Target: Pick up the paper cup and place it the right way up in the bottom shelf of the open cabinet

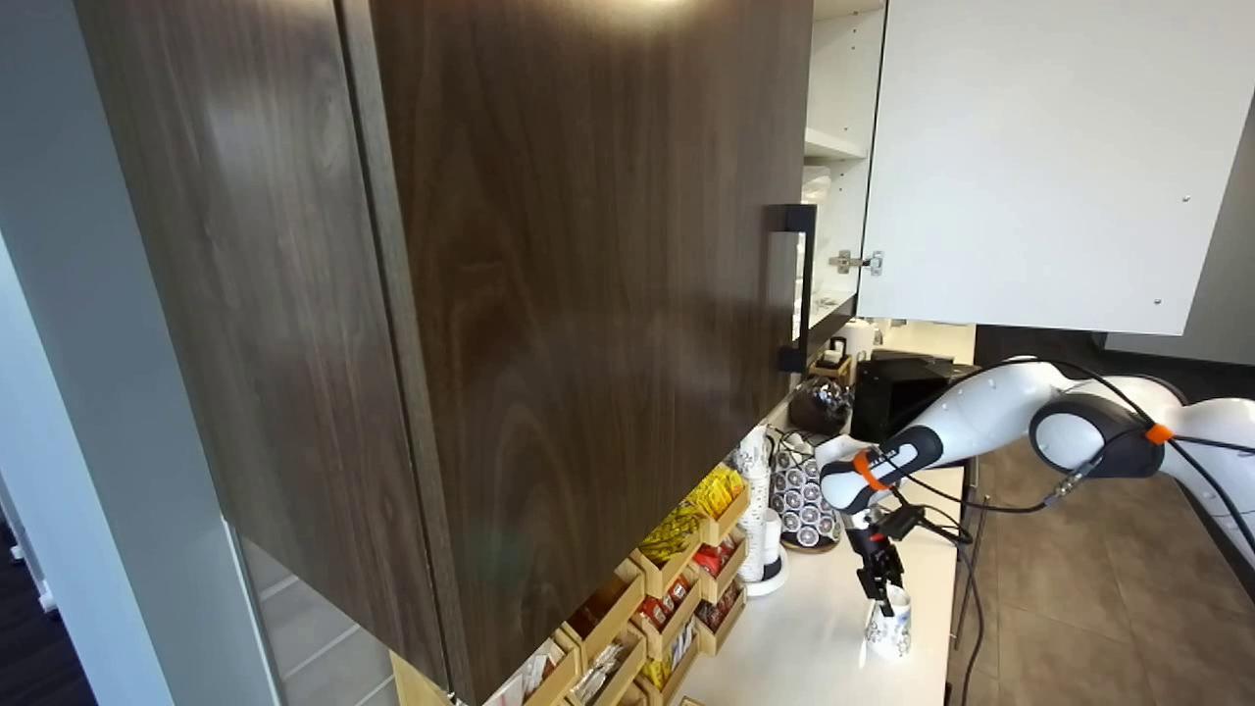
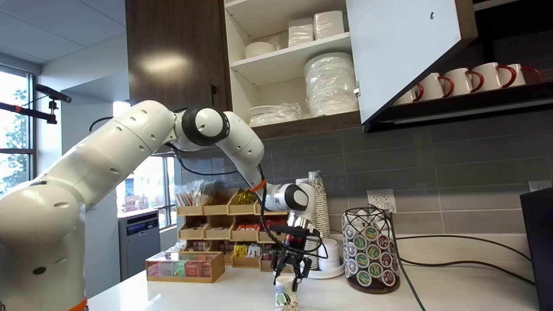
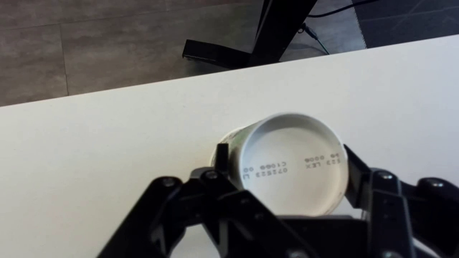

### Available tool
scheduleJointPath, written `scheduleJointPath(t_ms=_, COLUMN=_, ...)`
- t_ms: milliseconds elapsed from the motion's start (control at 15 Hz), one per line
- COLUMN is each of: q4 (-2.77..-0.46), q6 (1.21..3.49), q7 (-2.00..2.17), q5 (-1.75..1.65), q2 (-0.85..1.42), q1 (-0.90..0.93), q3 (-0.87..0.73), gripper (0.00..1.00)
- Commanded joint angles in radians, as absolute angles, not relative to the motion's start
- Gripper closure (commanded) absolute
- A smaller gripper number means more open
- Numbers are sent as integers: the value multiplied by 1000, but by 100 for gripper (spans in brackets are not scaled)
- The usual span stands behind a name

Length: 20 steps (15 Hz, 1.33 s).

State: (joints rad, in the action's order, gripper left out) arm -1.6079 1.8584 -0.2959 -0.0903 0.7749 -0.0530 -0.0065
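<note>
On the bench, below the open cabinet, the paper cup stands upside down. The end effector straddles its base, spread about as wide as the cup; whether it pinches, I cannot tell. Probably light and easily crushed, the cup wants a gentle hold near that likely stiffer base, then turning over for the bottom shelf.
</note>
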Motion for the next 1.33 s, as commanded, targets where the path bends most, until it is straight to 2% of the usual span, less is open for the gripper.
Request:
scheduleJointPath(t_ms=0, q4=-1596, q6=1858, q7=-310, q5=-95, q2=783, q1=-72, q3=4, gripper=57)
scheduleJointPath(t_ms=667, q4=-1690, q6=1923, q7=-535, q5=-13, q2=684, q1=-183, q3=62, gripper=59)
scheduleJointPath(t_ms=1267, q4=-1868, q6=2138, q7=-863, q5=328, q2=587, q1=-319, q3=135, gripper=59)
